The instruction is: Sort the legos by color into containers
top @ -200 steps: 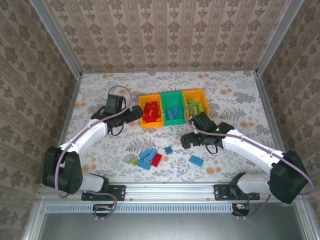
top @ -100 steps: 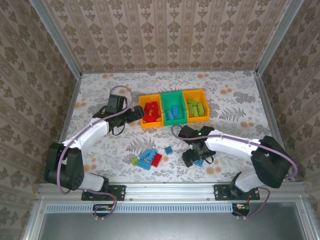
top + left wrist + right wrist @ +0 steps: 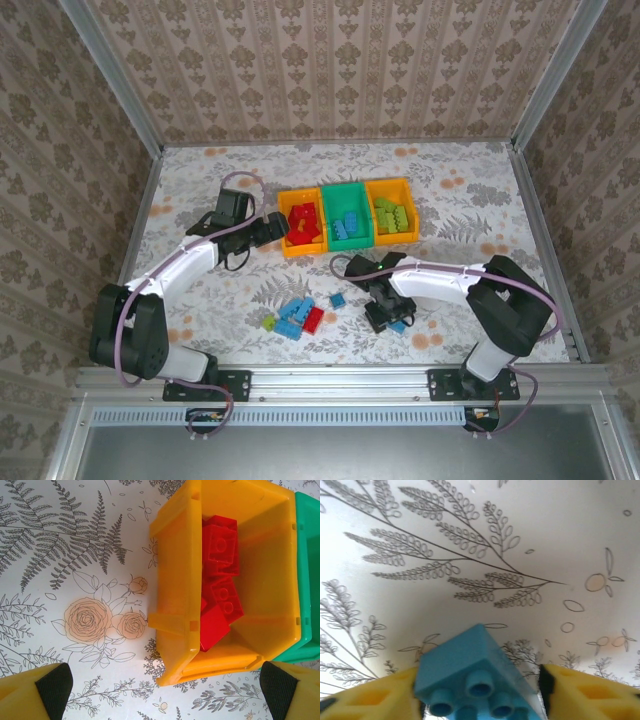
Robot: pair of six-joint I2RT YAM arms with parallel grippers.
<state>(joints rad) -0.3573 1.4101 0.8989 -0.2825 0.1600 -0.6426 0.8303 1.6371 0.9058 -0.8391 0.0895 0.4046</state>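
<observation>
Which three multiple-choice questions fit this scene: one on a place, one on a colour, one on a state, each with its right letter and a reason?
1. Red bricks lie in which bin? A the left orange bin; B the middle one; C the right one.
2. The brick between the fingers of the right gripper is: A red; B blue; C lime green.
3. The left gripper is: A open, holding nothing; B shut on a red brick; C shut on a bin's rim.

1 A: the left wrist view shows them inside it.
2 B: its top and studs are blue.
3 A: its fingers stand wide apart with nothing gripped.
</observation>
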